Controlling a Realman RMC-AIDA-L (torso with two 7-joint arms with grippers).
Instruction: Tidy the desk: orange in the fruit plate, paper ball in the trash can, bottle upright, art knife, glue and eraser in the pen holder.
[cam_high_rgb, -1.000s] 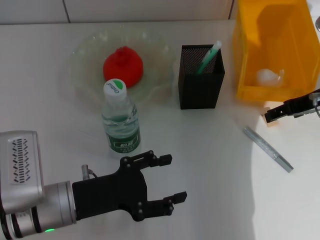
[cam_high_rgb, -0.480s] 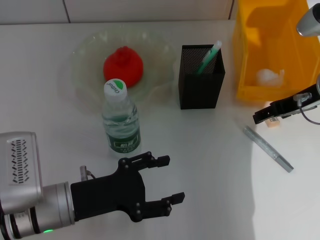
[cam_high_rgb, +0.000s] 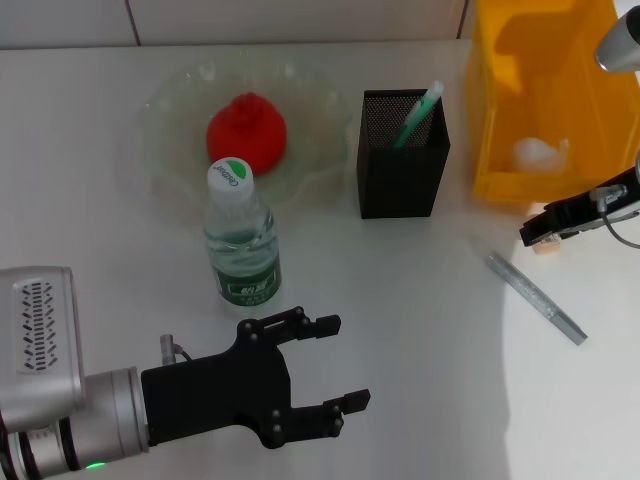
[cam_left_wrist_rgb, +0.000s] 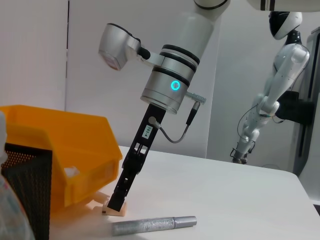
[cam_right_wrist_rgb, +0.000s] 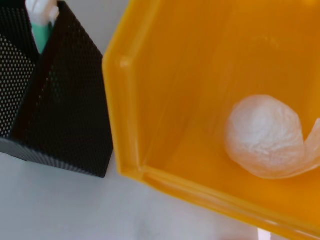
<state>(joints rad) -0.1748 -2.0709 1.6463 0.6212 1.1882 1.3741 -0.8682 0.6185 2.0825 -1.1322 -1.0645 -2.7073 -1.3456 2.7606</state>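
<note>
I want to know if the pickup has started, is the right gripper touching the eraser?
Touching. In the left wrist view the right gripper has its tips down on the eraser, which lies on the table beside the trash can, with no gap showing.

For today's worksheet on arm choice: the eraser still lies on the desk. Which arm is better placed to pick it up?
The right. Its gripper is right at the eraser by the trash can; the left gripper hangs open across the desk.

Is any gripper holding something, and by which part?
Left gripper: open, empty. Right gripper touches the tiny tan rectangular eraser from above; hold cannot be told.
</note>
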